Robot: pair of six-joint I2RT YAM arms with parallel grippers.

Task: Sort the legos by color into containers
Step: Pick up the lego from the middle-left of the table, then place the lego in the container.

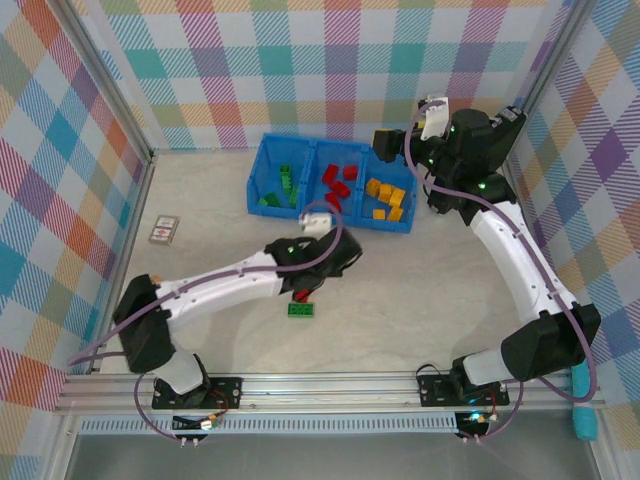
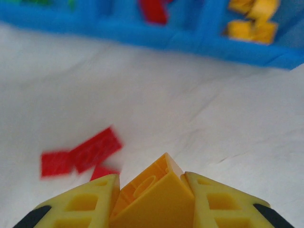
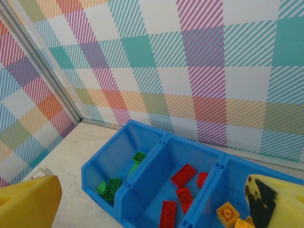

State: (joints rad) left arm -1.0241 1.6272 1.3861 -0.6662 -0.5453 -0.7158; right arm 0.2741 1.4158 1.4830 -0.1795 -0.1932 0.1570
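Glossy blue plastic bin (image 2: 118, 34), smooth plastic legos (image 3: 183, 175), matt pale tabletop (image 1: 420, 300), metal rail (image 1: 320, 385)

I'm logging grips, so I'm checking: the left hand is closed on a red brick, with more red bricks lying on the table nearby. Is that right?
Not quite. The left hand is closed on a yellow brick, not a red one; the left wrist view shows it clamped there. The red bricks do lie on the table nearby.
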